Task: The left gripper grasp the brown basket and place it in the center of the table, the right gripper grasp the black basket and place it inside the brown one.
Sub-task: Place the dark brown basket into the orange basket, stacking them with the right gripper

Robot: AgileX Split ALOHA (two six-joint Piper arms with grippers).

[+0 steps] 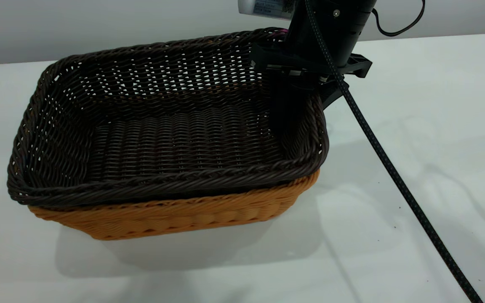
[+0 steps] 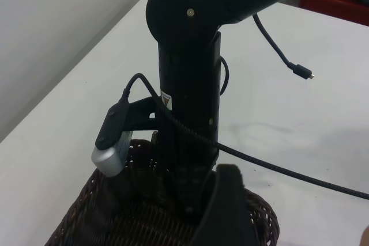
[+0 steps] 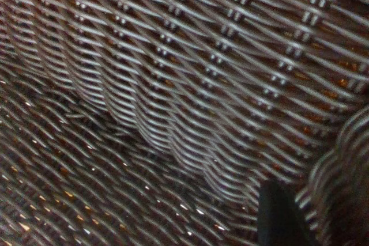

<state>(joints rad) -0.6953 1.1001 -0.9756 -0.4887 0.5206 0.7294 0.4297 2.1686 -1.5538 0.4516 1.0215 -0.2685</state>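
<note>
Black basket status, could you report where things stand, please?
Black basket nested inside brown basket on table. Right hand at its far right rim. Left hand not seen. Nothing in the way.

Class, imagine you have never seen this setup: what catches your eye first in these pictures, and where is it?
First, the black basket nested inside the brown basket on the white table, only an orange-tan band showing under its dark rim. Next, the right claw reaching down at the black basket's far right corner, its braided cable trailing across the table.
</note>
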